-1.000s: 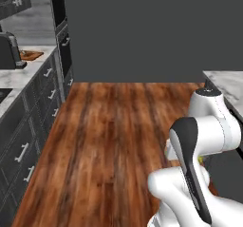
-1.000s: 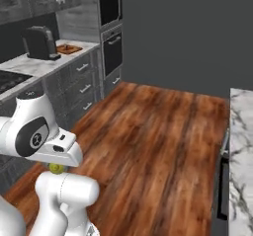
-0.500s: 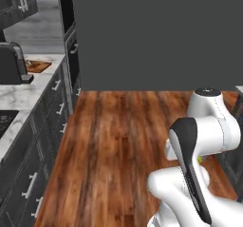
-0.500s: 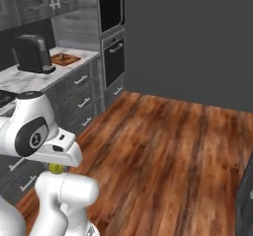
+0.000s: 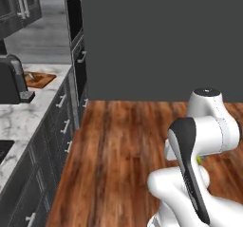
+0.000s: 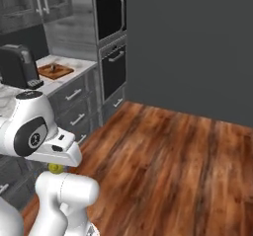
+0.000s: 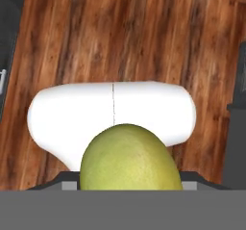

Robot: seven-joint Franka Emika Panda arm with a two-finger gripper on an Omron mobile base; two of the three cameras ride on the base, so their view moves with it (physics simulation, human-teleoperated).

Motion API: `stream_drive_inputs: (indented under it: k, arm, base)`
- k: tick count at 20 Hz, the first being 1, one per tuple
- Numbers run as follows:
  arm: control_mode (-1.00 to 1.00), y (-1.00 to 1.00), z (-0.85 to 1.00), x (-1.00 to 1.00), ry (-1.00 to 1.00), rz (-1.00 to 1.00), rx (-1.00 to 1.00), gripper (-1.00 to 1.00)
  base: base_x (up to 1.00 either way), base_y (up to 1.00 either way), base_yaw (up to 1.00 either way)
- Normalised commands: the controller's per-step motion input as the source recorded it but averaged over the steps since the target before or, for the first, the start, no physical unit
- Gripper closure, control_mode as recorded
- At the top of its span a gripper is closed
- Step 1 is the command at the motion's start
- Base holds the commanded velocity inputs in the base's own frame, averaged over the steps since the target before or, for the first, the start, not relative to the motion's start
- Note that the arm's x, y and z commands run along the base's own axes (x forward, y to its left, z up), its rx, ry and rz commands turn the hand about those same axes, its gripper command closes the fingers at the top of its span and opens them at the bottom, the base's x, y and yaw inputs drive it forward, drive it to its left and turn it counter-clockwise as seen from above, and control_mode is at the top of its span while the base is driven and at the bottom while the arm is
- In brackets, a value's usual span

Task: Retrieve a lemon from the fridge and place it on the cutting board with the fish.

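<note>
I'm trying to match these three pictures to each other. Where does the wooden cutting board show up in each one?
Left base view: the cutting board lies on the marbled counter at the left edge, just right of the black coffee machine.
Right base view: the board sits upper left, on the counter's far end, right of the coffee machine.
Hand view: not in it.
Shared landmark: the coffee machine beside the board.

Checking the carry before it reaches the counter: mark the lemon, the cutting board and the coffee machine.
lemon (image 7: 129,158): hand view, middle of its yellow-green skin.
cutting board (image 6: 55,71): right base view, its reddish top face.
coffee machine (image 6: 18,66): right base view, its black front.
</note>
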Motion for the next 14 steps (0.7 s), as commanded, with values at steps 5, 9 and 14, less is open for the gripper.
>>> stream_drive_inputs:
  k: [5, 9, 14]
  arm:
    - [1.0, 0.0, 0.0, 0.0, 0.0, 0.0, 0.0, 1.0]
    - [1.0, 0.0, 0.0, 0.0, 0.0, 0.0, 0.0, 1.0]
    - [1.0, 0.0, 0.0, 0.0, 0.0, 0.0, 0.0, 1.0]
  base:
    - [1.0, 0.03, 0.21]
    - [1.0, 0.0, 0.27]
    - [1.0, 0.0, 0.44]
